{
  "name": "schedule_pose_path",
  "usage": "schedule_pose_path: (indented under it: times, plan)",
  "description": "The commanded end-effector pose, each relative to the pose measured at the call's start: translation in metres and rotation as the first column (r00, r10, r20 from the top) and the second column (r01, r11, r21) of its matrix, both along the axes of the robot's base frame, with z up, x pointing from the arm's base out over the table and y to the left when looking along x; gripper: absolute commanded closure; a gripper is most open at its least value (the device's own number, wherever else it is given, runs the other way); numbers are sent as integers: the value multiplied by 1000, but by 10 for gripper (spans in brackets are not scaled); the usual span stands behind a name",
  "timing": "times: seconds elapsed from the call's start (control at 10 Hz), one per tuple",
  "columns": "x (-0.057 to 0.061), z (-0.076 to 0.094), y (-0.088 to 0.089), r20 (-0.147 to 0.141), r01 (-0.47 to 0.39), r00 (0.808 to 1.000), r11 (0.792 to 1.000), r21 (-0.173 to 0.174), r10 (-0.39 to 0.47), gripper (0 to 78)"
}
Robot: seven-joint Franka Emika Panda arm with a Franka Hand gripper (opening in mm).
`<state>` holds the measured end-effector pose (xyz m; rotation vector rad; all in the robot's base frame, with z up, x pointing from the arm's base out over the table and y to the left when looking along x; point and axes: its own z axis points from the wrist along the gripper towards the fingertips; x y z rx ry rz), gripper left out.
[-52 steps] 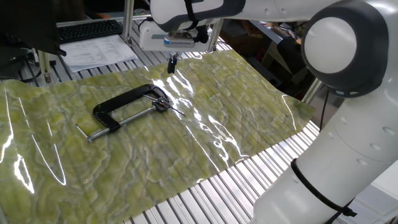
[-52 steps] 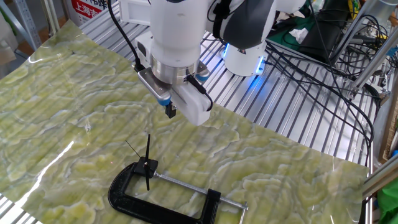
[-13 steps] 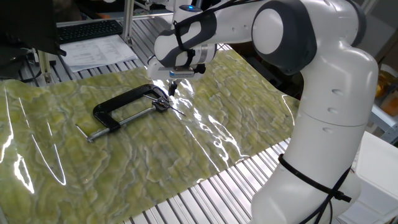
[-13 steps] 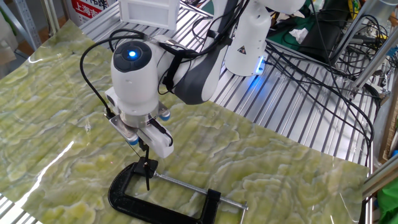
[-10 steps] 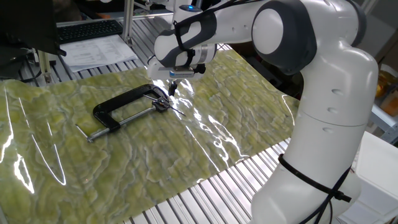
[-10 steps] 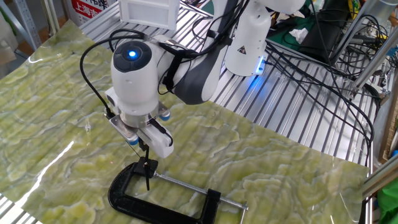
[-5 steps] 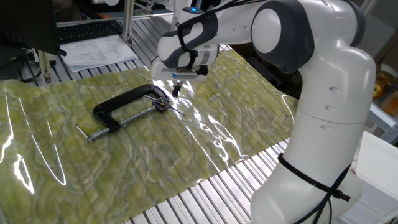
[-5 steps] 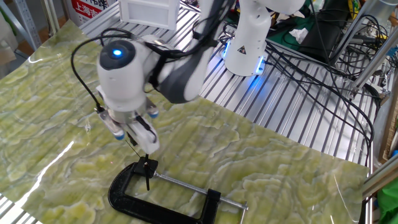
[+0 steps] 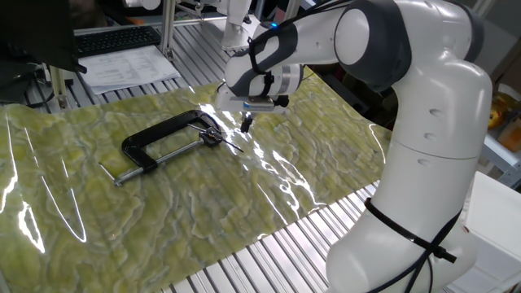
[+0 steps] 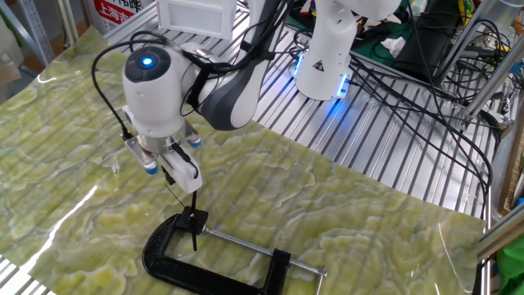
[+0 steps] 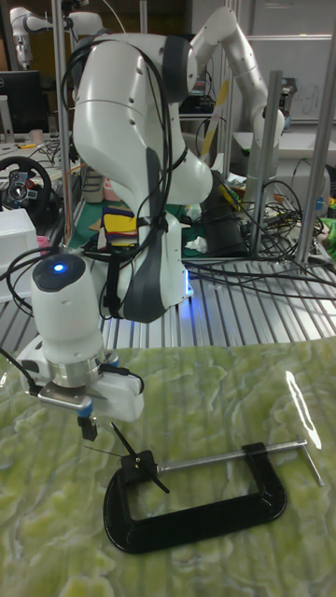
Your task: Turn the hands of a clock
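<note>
Green marbled sheeting (image 9: 163, 212) covers the slatted worktop. Toward its left edge in one fixed view lies a black metal C-clamp (image 9: 159, 140), its jaw pinching a small clock movement with thin black hands (image 9: 213, 135). Just right of that, hovering slightly above, the white arm's two-finger gripper (image 9: 247, 123) points down; its fingers are closed.

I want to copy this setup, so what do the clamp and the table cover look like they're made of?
The C-clamp looks like black-painted cast metal, with a bare shiny steel screw rod. The green marbled cover seems to be glossy plastic sheet or film: it wrinkles and throws sharp white glare. The exact type is unclear.
</note>
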<state>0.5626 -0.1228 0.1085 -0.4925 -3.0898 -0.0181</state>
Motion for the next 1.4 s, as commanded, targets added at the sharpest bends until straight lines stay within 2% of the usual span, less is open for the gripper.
schedule_pose_path:
  times: [0.1,0.8,1.0,1.1,1.2,1.3,1.4]
  plan:
    - [-1,1,6,19,14,1000,1000,-1,-14,776]
    - [-2,2,14,22,27,999,1000,0,-27,776]
    - [-2,2,14,23,22,999,1000,-18,-22,776]
    - [-2,2,14,22,39,999,998,-40,-38,776]
    - [-2,2,14,12,62,998,997,-53,-61,776]
    - [-2,2,14,1,85,996,995,-45,-85,776]
    - [-2,2,14,-24,89,996,995,-45,-90,776]
